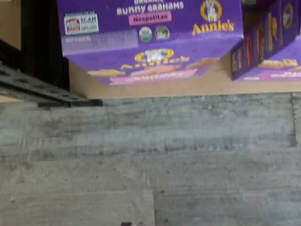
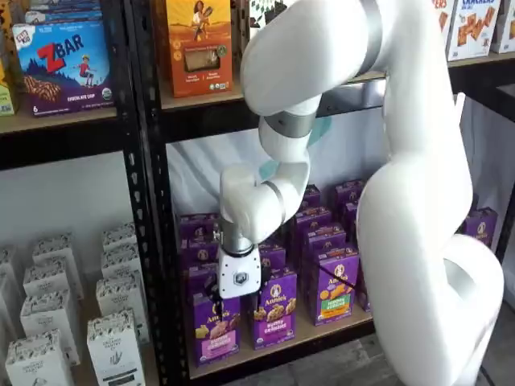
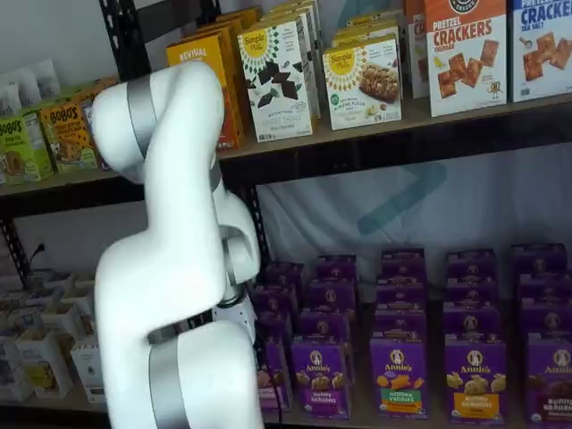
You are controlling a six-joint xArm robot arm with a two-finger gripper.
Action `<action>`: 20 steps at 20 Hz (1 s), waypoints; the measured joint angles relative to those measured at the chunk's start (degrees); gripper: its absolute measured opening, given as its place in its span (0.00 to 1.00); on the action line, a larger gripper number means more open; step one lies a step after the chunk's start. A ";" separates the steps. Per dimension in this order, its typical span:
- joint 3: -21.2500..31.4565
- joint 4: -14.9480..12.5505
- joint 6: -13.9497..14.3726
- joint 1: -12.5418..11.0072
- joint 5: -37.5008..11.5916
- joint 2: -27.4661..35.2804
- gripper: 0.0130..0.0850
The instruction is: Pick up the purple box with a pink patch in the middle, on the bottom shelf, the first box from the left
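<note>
Grey flooring [image 1: 188,160] fills the wrist view; low in a shelf view the gripper [image 2: 229,304] nears the purple box [image 2: 214,326], fingers open; next, close in.

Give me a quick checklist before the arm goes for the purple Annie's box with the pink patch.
1. Target found: purple box with pink panel stands upright at the row's front: ok.
2. Pincer lined up in front of it: ok.
3. Pincer open: ok.
4. Contact with the box: cannot tell.
5. Gap to the neighbour box: small gap in the wrist view: ok.
6. Box seated on the bottom shelf: ok.
</note>
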 joint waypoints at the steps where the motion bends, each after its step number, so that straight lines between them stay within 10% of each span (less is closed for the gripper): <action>1: -1.06 -0.88 0.65 -0.20 -0.03 0.86 1.00; 9: -9.85 -6.07 3.99 -1.73 1.54 6.60 1.00; 20: -18.46 -5.49 1.50 -3.48 4.23 10.55 1.00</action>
